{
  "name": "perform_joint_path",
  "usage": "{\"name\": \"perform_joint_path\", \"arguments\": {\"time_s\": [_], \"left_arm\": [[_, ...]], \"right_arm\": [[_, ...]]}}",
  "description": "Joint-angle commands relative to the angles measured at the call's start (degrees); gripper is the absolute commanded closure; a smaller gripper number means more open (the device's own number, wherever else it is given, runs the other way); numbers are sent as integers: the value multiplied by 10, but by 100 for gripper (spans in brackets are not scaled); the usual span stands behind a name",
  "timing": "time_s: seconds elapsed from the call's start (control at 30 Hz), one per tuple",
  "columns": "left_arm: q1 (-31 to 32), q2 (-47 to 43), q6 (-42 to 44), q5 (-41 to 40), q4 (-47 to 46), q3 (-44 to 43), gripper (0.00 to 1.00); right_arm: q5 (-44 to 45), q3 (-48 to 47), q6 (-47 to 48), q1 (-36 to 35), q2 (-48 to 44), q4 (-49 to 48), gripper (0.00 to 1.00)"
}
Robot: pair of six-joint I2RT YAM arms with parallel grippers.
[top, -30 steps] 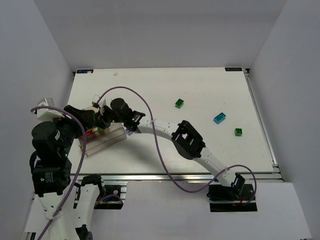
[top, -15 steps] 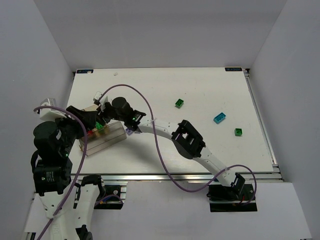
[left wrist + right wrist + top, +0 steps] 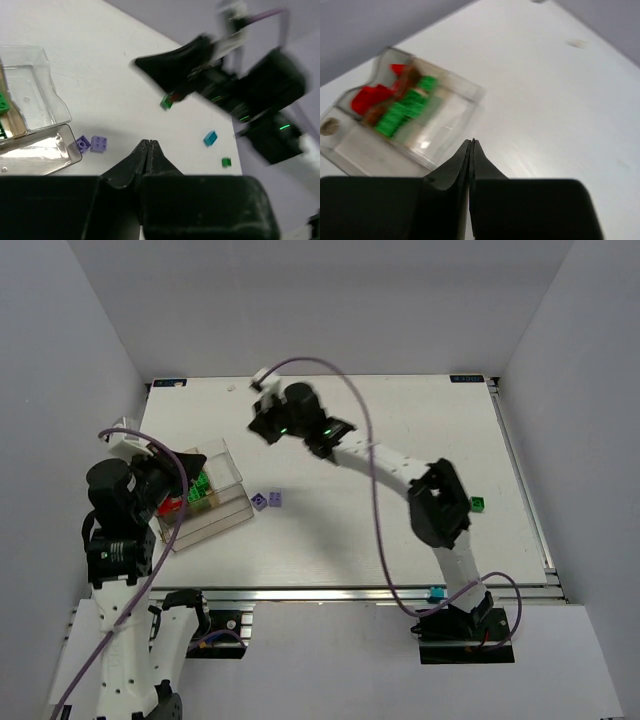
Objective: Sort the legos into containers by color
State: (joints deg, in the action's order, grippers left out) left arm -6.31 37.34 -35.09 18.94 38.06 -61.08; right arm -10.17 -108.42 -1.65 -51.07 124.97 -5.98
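Observation:
The clear container point(image 3: 222, 502) lies at the left of the table with red legos point(image 3: 369, 98) and green legos point(image 3: 400, 114) in its compartments. Two light purple legos point(image 3: 267, 500) lie on the table just right of it. Further right lie a teal lego point(image 3: 210, 137) and a green one point(image 3: 479, 504), and another green one point(image 3: 166, 103) sits under the right arm. My left gripper point(image 3: 148, 143) is shut and empty, held above the table near the container. My right gripper point(image 3: 471, 142), shut and empty, hangs high over the far middle point(image 3: 266, 420) and points back at the container.
The right arm point(image 3: 400, 468) arches across the middle of the table, elbow point(image 3: 440, 505) near the right legos. A metal rail point(image 3: 350, 590) runs along the near edge. Grey walls close in the left, far and right sides.
The right arm has swung away from the container up to the far middle of the table. The left gripper has shifted a little, still near the container. Both grippers have shut.

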Motion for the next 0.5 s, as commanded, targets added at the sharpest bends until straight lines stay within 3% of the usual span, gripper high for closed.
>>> {"name": "perform_joint_path", "arguments": {"time_s": [0.0,0.07,0.17,0.2,0.3,0.47], "left_arm": [[-4,53,-22,108,-102,43,90],[9,92,-19,128,-136,61,92],[30,177,-15,159,-174,76,82],[40,200,-9,152,-181,76,67],[109,300,7,120,-203,45,38],[260,526,61,31,-167,-93,25]], "right_arm": [[-33,57,-14,130,-109,109,100],[-76,148,12,166,-179,150,95],[-77,224,52,263,-248,246,69],[-69,239,60,278,-276,268,56],[-57,287,94,348,-329,333,40],[-37,341,113,438,-394,381,35]]}}
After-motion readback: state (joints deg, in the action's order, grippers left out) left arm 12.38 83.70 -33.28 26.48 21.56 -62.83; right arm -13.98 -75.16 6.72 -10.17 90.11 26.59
